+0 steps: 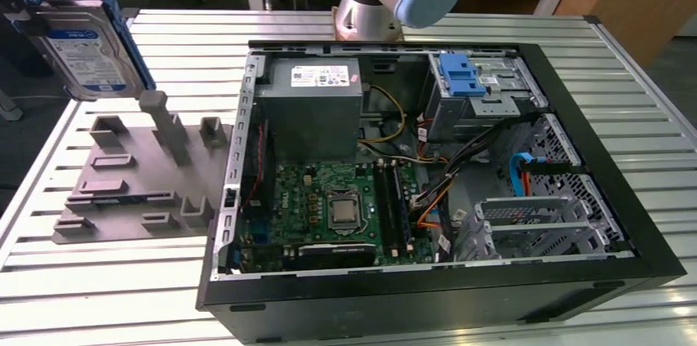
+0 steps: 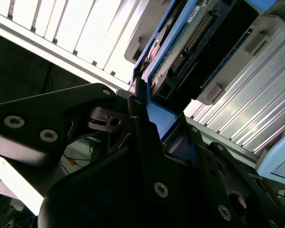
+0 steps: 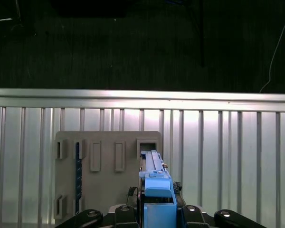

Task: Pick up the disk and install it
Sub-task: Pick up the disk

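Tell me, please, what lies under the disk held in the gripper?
Under the disk, held between the fingers, lies the grey fixture plate on the slatted table. The disk covers the part of the plate right below it.

Open PC case [image 1: 436,305] nxt to grey fixture [image 1: 120,175] on slatted tbl [image 1: 109,297]

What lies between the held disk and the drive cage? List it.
In the exterior view, from the disk to the drive cage: bare slatted table, the computer case's wall, then the grey box.
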Motion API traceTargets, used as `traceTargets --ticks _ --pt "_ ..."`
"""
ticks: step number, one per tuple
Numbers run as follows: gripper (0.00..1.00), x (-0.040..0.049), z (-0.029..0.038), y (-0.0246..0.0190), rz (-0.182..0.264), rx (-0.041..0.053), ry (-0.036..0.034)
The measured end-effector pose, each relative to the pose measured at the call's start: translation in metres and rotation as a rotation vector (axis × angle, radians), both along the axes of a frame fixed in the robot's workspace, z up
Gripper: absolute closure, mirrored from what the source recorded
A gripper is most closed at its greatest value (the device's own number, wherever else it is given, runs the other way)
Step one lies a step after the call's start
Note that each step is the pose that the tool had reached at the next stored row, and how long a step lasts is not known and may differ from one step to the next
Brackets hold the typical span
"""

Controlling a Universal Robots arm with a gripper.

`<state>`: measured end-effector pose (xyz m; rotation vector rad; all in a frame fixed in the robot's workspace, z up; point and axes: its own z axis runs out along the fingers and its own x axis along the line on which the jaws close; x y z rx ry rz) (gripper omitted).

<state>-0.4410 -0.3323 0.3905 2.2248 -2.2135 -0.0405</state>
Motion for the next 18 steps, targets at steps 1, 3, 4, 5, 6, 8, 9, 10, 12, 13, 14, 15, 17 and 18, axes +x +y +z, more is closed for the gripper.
traceTargets --ticks 1,3,4,5,6,8,9,10,12,13,14,15,17,18 --pt "0.64 0.0 0.0004 0.0 0.0 0.0 0.0" --pt "0.64 0.0 0.001 0.0 0.0 0.0001 -0.0001" --pt "0.64 0.0 0.0012 0.0 0.0 0.0002 -0.0002" --pt "0.64 0.0 0.0015 0.0 0.0 0.0002 -0.0002" --pt "0.64 0.0 0.0018 0.0 0.0 0.0002 0.0" --pt "0.64 0.0 0.0022 0.0 0.0 0.0003 -0.0001" --pt "0.64 0.0 0.0024 0.0 0.0 0.0004 -0.0001" --pt "0.64 0.0 0.0026 0.0 0.0 0.0004 -0.0001" --pt "0.64 0.0 0.0029 0.0 0.0 0.0005 -0.0001" --pt "0.64 0.0 0.0031 0.0 0.0 0.0005 -0.0001" --pt "0.64 0.0 0.0033 0.0 0.0 0.0004 -0.0001" --pt "0.64 0.0 0.0036 0.0 0.0 0.0004 0.0" --pt "0.64 0.0 0.004 0.0 0.0 0.0005 -0.0001" --pt "0.64 0.0 0.0043 0.0 0.0 0.0005 -0.0001"
